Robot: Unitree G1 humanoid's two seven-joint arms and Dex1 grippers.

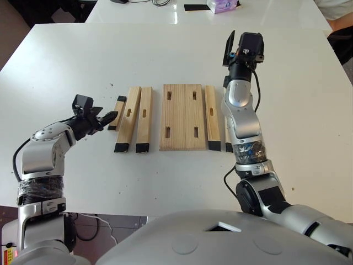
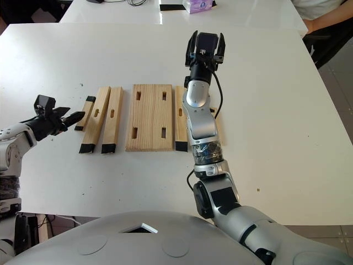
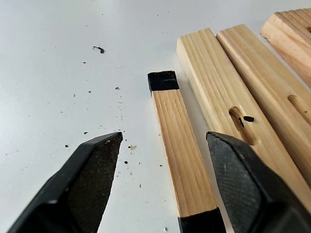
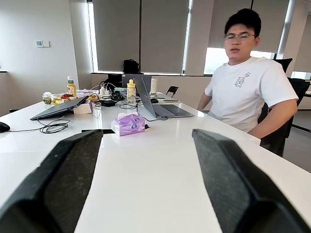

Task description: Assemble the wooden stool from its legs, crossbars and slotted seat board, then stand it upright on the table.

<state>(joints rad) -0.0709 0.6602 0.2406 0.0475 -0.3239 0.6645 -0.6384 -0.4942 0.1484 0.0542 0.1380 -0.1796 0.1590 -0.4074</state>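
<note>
Black-padded left gripper (image 1: 106, 117) hangs low over the white tabletop (image 1: 66, 66), fingers spread wide and released, with the short pale wooden crossbar (image 3: 182, 155) lying flat between them; its two ends are capped in black. Just right of it lie two long pale wooden legs (image 1: 136, 118) side by side, each with an oval slot and a black near end. Next comes the rectangular wooden seat board (image 1: 182, 116), flat, with four slots. A third slotted leg (image 1: 212, 116) lies along the board's right edge. The right gripper (image 1: 242, 47) is raised beyond it, open and holding nothing.
</note>
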